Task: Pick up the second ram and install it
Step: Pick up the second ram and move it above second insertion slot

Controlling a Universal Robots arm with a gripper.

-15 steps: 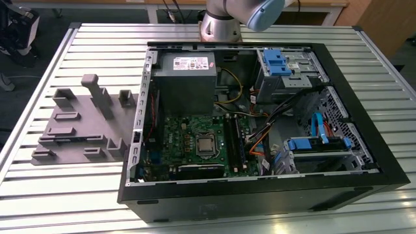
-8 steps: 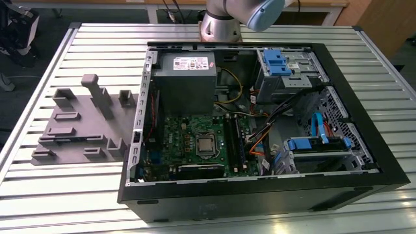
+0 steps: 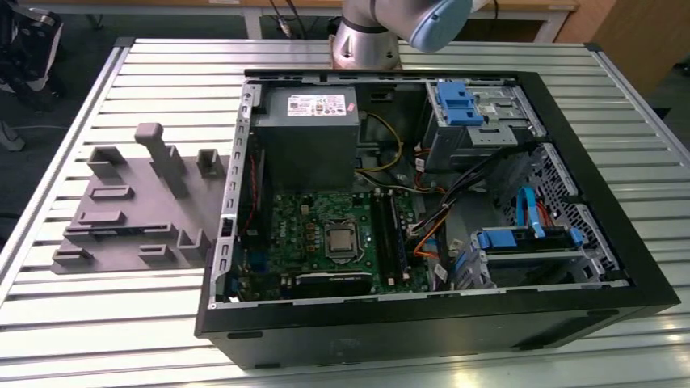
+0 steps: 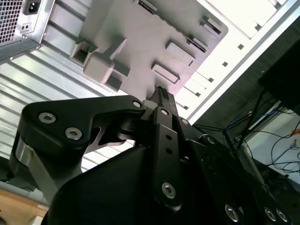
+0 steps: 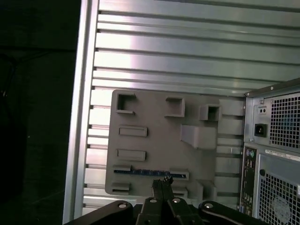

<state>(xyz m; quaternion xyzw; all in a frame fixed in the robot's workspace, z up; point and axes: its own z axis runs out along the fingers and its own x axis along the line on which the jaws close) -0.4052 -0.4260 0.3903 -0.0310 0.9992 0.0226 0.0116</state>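
The second ram [image 5: 145,172] is a thin dark blue strip standing on edge between two low blocks of the grey holder plate [image 5: 154,136]. My gripper [image 5: 162,182] hovers well above that plate, its two dark fingers pressed together with nothing between them. In the first wrist view the tips sit just beside the ram's strip. In the second wrist view the gripper [image 4: 161,92] is again shut, pointing at the holder plate [image 4: 140,42]. The long black memory slots [image 3: 386,234] lie on the green motherboard [image 3: 318,234] inside the open computer case [image 3: 603,242].
The holder plate [image 3: 129,210] with its raised grey blocks lies on the slatted metal table [image 3: 431,56], at the exterior view's left of the case. The case's rear panel [image 5: 276,154] stands beside the plate. The arm's base [image 3: 364,44] rises behind the case. Cables and drive cages crowd the case's interior.
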